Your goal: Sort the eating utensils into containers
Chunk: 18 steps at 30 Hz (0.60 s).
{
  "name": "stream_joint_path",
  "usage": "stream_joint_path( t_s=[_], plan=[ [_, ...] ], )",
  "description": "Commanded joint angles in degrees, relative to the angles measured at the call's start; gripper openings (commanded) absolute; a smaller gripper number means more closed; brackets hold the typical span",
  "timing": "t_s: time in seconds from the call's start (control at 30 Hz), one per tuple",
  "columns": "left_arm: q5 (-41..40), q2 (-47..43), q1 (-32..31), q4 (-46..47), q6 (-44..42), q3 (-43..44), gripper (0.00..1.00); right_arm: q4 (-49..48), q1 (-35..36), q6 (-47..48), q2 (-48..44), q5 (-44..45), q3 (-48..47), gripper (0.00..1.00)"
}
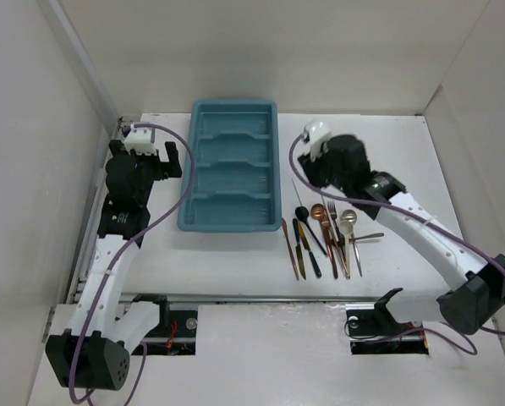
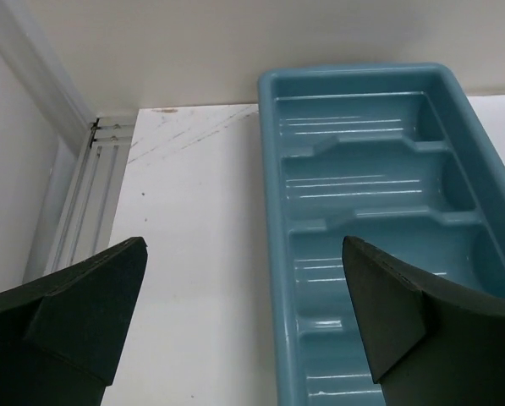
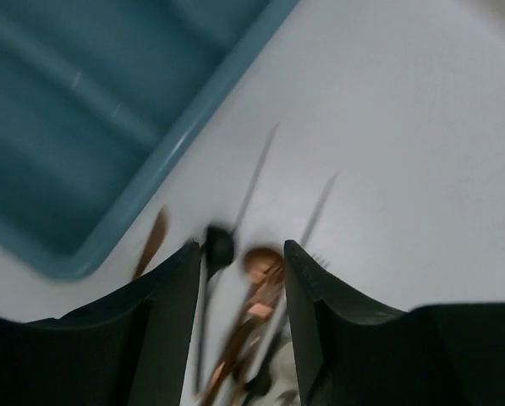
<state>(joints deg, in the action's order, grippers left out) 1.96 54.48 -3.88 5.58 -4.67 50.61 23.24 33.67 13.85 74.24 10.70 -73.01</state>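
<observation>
- Left tool (image 2: 244,245): wide apart, empty, beside tray (image 1: 235,104).
- Right tool (image 3: 241,249): partly apart, nothing clamped, high over utensils (image 1: 324,237) bunched on surface (image 1: 404,161) right of tray.
- Risk: pinching two overlapping pieces together; thin handle slipping out.

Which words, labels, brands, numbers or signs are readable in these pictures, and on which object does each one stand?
None: no text can be read in any view.
The tray is plain teal, with no label or brand showing.
The utensils show no marks, and the right wrist view of them is blurred.
If the left arm or right arm carries print, it is too small to read.
</observation>
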Motion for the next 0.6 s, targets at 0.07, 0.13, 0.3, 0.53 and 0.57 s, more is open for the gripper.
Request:
stream_joint_path(
  t_s=[0.07, 0.13, 0.3, 0.53, 0.57],
  plan=[
    [-7.05, -2.89, -3.66, 1.27, 3.08, -1.13, 1.0, 6.39, 4.47, -22.53, -1.81, -15.8, 15.16, 0.46],
    [-11.59, -3.41, -6.04, 1.27, 1.43, -1.13, 1.0, 5.67, 5.0, -23.07, -1.82, -16.5, 18.33, 0.44],
    [-19.01, -5.25, -10.8, -0.57, 2.45, 0.72, 1.0, 5.77, 8.52, -25.53, 2.3, -13.78, 19.57, 0.41],
    [-14.52, -12.28, -6.5, -8.12, 8.97, 0.02, 1.0, 1.1, 10.98, -26.06, 7.67, -15.02, 22.48, 0.38],
    [-14.52, -12.29, -6.49, -8.83, 9.84, 0.02, 1.0, 1.1, 11.5, -26.06, 8.2, -14.4, 23.09, 0.37]
  ],
)
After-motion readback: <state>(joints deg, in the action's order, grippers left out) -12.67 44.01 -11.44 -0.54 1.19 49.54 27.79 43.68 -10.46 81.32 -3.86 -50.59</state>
